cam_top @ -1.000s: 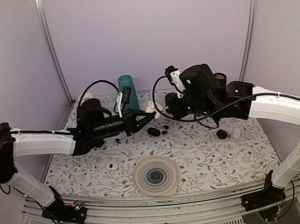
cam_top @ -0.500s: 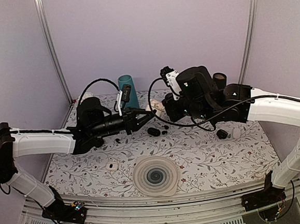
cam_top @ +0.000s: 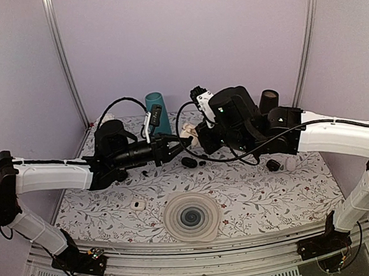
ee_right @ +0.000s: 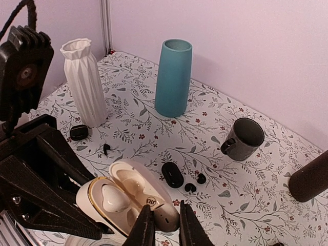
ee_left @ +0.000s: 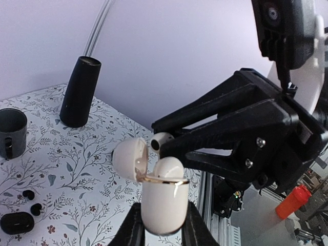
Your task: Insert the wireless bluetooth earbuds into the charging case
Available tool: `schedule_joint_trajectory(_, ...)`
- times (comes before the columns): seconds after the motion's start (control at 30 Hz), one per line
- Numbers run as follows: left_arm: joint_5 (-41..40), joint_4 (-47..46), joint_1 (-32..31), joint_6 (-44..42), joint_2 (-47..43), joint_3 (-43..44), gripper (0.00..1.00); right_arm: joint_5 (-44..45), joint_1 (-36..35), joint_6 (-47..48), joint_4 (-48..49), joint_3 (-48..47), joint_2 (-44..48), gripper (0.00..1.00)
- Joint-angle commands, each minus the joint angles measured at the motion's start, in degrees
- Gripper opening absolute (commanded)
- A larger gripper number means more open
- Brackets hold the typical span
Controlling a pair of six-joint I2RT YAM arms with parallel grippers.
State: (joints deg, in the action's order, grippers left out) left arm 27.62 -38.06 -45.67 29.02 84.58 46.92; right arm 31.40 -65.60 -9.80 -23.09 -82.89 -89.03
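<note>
My left gripper is shut on a cream charging case, held upright above the table with its lid open. One cream earbud sits in it. My right gripper is shut on a second cream earbud, touching the case's open rim; that bud also shows in the left wrist view. The two grippers meet at the table's back middle. Two tiny black buds lie on the table beside a black oval case, untouched.
A teal vase, a white ribbed vase, a grey mug and a dark cylinder stand at the back. A small black case lies by the white vase. A ribbed round disc lies at the front.
My right arm has moved left, bringing its earbud up to the open case. My left arm has held the case almost still.
</note>
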Motion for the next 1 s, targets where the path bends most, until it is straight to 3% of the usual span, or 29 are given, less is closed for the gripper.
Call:
schedule_joint_trajectory(0.0, -1.62, -1.85, 0.77, 0.89, 0.06, 1.05, 0.00, 0.08, -0.93, 0.90, 1.00, -1.33, -0.82, 0.14)
schedule_joint_trajectory(0.77, -1.75, -4.14, 0.86, 1.45, -0.87, 0.16, 0.00, -7.43, -1.02, 0.11, 2.01, -1.32, -0.53, 0.18)
schedule_joint_trajectory(0.83, -1.85, -4.78, 0.88, 1.53, -1.18, -0.26, 0.00, -7.49, -1.03, -0.18, 1.83, -1.34, -0.40, 0.23)
schedule_joint_trajectory(0.97, -1.71, -5.98, 0.92, 1.66, -1.55, -0.83, 0.00, -7.36, -1.06, -0.64, 1.43, -1.41, -0.22, 0.24)
